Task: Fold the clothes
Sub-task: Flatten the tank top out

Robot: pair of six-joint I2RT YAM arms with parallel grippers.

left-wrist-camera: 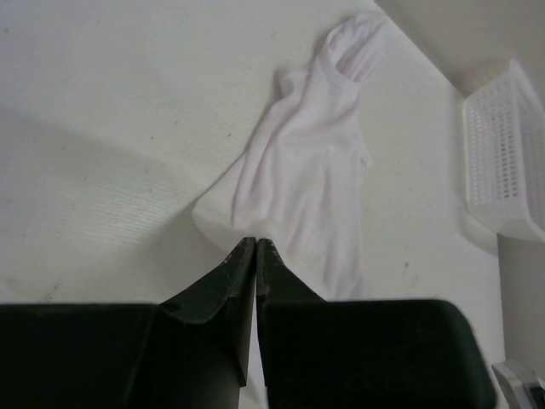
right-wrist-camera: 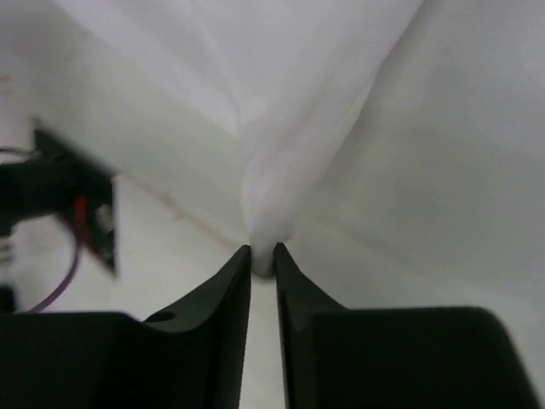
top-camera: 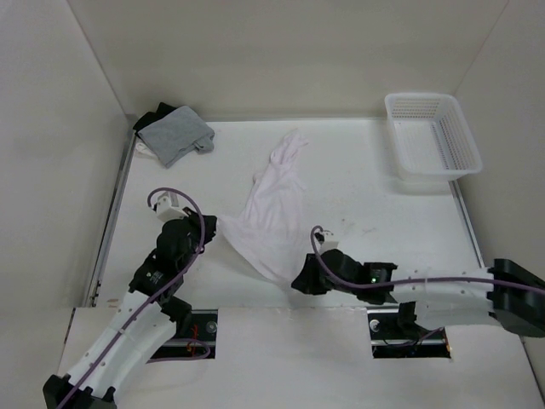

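Your white shirt [top-camera: 272, 213] lies bunched in the middle of the tabletop [top-camera: 366, 213]. Its narrow end trails toward 12 o'clock and its wide edge is drawn out along the near side.

The left gripper [left-wrist-camera: 256, 243] sits at the shirt's 8 o'clock corner. Its jaws are pressed together with the cloth running right up to the tips, so it looks like a very thin pinch. The right gripper [right-wrist-camera: 262, 252] is at the 5 o'clock corner, its jaws nearly closed on a small ridge of fabric.

Watch both grips, because they are shallow. Each has only a tip's worth of thin, soft cloth, so a quick lift or a hard pull apart could slip a corner free. The shirt would then fold crooked.

The right pinch may also have gathered two layers. If it has, spreading the arms will drag the body along instead of opening it.

The far end is twisted into a rope. Carrying the near edge over it now would probably trap that twist inside the fold.

If you sweep toward 2 o'clock, keep clear of the white basket [top-camera: 430, 132].
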